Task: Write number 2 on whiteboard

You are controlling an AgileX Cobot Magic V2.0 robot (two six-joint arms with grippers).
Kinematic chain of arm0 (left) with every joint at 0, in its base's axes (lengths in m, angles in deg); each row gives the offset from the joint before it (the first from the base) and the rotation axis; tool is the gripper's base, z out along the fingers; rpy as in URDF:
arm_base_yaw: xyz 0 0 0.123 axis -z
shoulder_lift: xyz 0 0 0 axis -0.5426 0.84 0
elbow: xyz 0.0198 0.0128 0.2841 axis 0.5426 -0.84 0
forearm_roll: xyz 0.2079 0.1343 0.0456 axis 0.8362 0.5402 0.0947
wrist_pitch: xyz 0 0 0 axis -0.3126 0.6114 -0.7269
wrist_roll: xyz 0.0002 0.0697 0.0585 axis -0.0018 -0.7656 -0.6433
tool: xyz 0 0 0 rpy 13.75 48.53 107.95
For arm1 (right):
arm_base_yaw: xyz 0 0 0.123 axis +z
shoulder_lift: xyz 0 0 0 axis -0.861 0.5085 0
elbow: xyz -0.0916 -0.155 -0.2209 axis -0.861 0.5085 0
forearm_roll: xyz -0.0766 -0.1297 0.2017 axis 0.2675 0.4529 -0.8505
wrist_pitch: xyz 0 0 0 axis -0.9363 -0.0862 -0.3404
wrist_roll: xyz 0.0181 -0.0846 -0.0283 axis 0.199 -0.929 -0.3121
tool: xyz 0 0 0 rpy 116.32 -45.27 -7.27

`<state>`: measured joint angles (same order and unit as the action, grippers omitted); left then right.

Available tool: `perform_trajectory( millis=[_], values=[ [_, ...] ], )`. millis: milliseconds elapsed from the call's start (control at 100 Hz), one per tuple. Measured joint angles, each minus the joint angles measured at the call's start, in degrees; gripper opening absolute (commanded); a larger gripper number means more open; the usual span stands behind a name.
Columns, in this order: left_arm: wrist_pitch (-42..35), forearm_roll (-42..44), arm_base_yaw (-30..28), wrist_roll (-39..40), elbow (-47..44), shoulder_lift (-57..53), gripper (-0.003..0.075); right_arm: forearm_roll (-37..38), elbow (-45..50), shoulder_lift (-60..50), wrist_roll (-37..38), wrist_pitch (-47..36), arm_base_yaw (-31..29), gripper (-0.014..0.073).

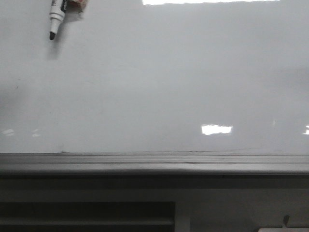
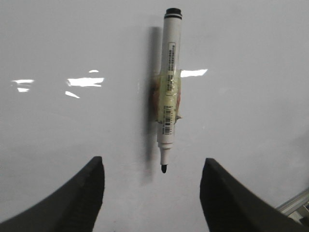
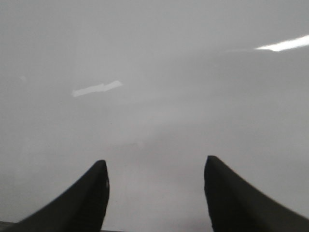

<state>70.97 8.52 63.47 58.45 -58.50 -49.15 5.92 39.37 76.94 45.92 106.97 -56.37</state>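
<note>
Currently our left gripper (image 2: 152,186) is spread wide, nothing between the dark fingers (image 2: 82,198). It's over the whiteboard (image 2: 72,135), with a white marker pen (image 2: 169,87) lying on the board surface just off the gap between the fingers, black tip (image 2: 164,169) pointing toward us, capless. The pen body carries a barcode label and has a wad of yellowish tape (image 2: 166,94) around its middle. It casts a soft shadow on the board beside it. We're not touching the pen.

Our right gripper (image 3: 155,191) is likewise spread apart and carries nothing; its wrist view shows only bare glossy board (image 3: 154,72) with a couple of glare streaks.

From the front view, the whiteboard (image 1: 154,87) fills most of the frame, with a grey ledge (image 1: 154,163) running along its near edge. The pen (image 1: 55,19) sits at the far left corner of the board, cut off by the frame edge, tip (image 1: 51,35) angled toward us. Neither arm shows in that view.

Number 2: we see no marker line anywhere on the board in any view, so the writing is not yet done. Only faint smudges show near the ledge at left. Bright light reflections sit at the top edge and lower right of the board.
</note>
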Motion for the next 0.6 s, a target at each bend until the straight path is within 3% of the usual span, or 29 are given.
perform_trajectory(
  millis=[180, 600],
  values=[
    [-5.2, 0.4, 4.5, 0.0, 2.9, 9.6, 0.0419, -0.2, 0.0, 0.0, 0.0, -0.1, 0.0, 0.0393],
    [-7.1, 0.4, 5.0, 0.0, 9.4, 21.7, 0.0419, -0.4, -0.1, 0.0, 0.0, -0.1, 0.0, 0.0393]
  ],
)
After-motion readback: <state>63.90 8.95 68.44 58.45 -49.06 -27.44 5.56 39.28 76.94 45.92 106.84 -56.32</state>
